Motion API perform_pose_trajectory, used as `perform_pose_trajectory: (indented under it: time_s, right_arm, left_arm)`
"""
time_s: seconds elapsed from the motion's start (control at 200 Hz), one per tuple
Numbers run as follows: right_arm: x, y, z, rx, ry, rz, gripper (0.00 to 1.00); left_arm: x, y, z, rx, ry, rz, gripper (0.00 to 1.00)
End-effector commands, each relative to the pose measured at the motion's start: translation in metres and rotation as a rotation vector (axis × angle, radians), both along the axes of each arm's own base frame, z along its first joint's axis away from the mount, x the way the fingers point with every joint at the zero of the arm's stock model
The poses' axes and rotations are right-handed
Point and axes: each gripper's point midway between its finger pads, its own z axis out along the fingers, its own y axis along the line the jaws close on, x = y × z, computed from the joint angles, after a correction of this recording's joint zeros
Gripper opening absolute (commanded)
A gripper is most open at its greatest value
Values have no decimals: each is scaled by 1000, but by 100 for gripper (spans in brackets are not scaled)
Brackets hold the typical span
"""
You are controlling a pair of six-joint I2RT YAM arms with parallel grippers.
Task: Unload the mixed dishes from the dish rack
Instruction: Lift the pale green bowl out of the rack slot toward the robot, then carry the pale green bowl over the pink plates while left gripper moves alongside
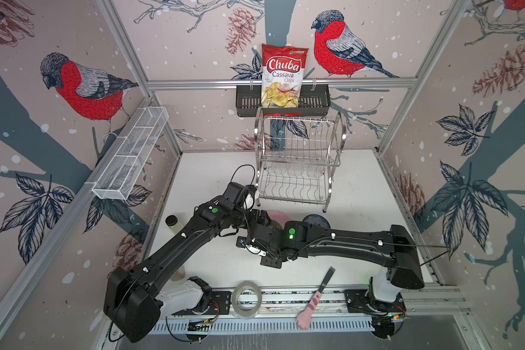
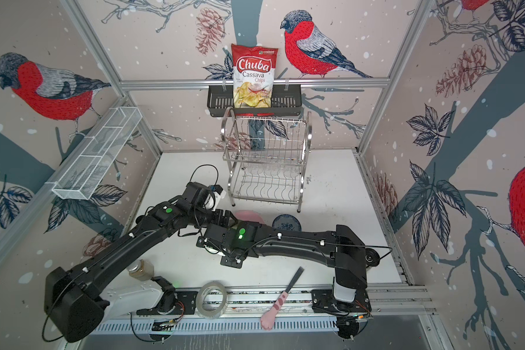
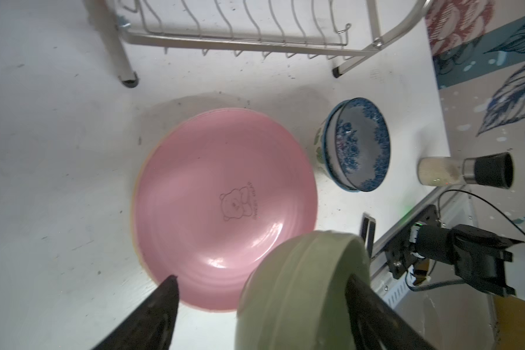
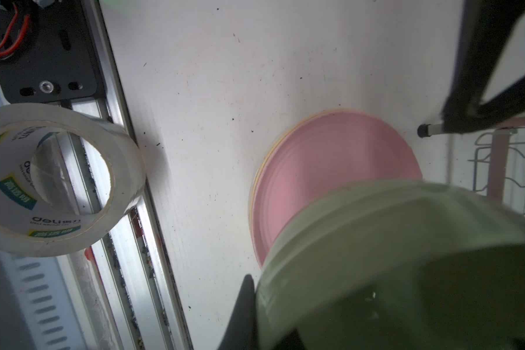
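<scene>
A pale green bowl (image 3: 300, 291) hangs tilted well above the table, over the near edge of a pink plate (image 3: 225, 206). My right gripper (image 4: 259, 300) is shut on the bowl's wall, one finger outside and one inside. My left gripper (image 3: 261, 275) is open around the same bowl; one finger is beside it and the other stands well clear. The pink plate lies on a tan-yellow plate (image 4: 265, 157). Beside them a blue-patterned bowl (image 3: 358, 145) sits nested in a leaf-print bowl (image 3: 319, 142). The dish rack (image 1: 297, 157) stands behind, and its slotted lower shelf (image 3: 255, 30) is bare at the front.
A tape roll (image 1: 246, 299) and a pink paw-handled tool (image 1: 312, 300) lie on the front rail. Lidded jars stand at the left (image 1: 172, 221) and the right (image 3: 464, 172). A black basket (image 1: 249, 103) with a chips bag hangs behind the rack. A white mesh tray (image 1: 131, 154) hangs on the left wall.
</scene>
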Motion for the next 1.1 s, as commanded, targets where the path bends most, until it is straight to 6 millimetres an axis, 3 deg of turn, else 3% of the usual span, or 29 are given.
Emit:
perform_pose_trajectory:
  time_s: [0.0,0.085,0.28,0.45,0.505,0.595,0.755,0.891,0.966,1.091]
  right_arm:
    - [11,4,9,13,-65,-6,0]
    - [15,5,11,18,-82,-17,0]
    - [20,18,23,84,-96,-32,0]
    - [23,26,25,123,-107,-44,0]
    - [24,26,22,126,-105,-48,0]
    - [22,27,17,139,-86,-45,22]
    - [2,36,24,233,39,10,34]
    - [-15,39,55,396,180,67,37]
    - [-14,32,85,516,233,72,38]
    - [14,4,129,718,267,-15,41]
  left_arm:
    - [-7,7,-10,43,24,-1,74]
    - [-8,1,-9,20,31,-9,60]
    - [-5,-8,-9,0,31,-19,17]
    - [-3,-13,-9,-15,33,-22,0]
    - [-2,-13,-8,-16,28,-19,0]
    - [0,-11,-7,-9,17,-12,0]
    - [3,-8,-13,12,11,-1,0]
    - [4,-8,-18,22,17,0,0]
    - [5,-8,-20,30,17,1,0]
    - [7,-6,-24,50,18,5,0]
